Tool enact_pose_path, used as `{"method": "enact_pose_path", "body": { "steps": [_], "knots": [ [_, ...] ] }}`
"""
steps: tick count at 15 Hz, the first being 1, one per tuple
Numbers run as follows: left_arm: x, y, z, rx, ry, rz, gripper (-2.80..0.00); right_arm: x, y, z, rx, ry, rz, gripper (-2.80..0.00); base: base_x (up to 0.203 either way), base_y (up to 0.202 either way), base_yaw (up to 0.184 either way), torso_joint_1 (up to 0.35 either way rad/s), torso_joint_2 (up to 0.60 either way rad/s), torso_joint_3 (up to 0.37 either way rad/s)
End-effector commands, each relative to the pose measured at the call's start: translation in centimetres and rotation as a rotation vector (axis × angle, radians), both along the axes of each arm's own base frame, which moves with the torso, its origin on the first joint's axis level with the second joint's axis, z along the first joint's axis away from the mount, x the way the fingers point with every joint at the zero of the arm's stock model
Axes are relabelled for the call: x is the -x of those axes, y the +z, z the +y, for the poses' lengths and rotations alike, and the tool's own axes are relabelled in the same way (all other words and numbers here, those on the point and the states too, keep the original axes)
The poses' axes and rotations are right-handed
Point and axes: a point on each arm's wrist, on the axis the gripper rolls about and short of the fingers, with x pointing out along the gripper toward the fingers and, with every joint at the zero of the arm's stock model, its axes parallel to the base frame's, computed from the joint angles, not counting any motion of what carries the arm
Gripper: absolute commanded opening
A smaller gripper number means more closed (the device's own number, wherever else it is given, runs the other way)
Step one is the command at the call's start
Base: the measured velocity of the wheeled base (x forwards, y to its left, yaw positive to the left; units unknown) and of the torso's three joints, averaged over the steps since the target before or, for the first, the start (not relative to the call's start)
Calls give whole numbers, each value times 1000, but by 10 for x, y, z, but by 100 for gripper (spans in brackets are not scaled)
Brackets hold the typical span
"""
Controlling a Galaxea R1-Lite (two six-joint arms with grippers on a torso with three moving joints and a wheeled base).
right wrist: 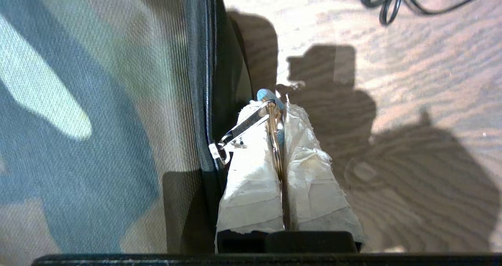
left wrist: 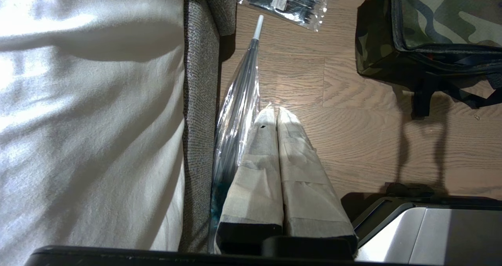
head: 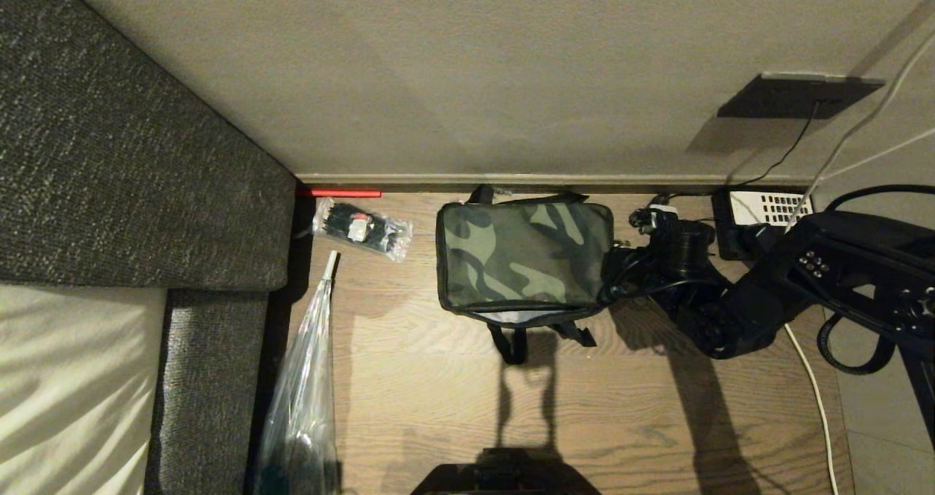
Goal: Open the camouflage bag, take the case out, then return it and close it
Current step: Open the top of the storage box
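R tool (right wrist: 276,113) pinched on zipper pull ring (right wrist: 274,140) at camouflage bag's (head: 522,258) right side. L tool (left wrist: 274,115) closed, empty, near umbrella (left wrist: 239,101) on floor

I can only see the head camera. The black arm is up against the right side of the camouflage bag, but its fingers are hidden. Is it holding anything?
Observer: Yes. The right gripper is shut on the metal zipper pull at the edge of the camouflage bag.
Operator: Is anything else caught between its fingers?
Observer: No fabric or strap, only the pull's ring with a small blue bit at its tip.
Operator: Where is the other arm? I can't see it.
Observer: The left gripper hangs above the wooden floor, shut and empty, beside a clear folded umbrella.
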Motion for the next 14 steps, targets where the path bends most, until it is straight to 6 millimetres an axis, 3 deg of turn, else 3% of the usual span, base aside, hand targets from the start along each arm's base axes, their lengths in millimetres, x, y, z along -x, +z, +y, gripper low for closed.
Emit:
{"method": "enact_pose_path", "body": {
  "steps": [1, 14],
  "knots": [
    [0, 0, 0, 0, 0, 0, -280, -3, 3, 0, -6, -2, -22, -280, 0, 0, 0, 0, 0, 0],
    [0, 0, 0, 0, 0, 0, -280, -18, 17, -1, -15, -10, -89, -280, 0, 0, 0, 0, 0, 0]
  ]
}}
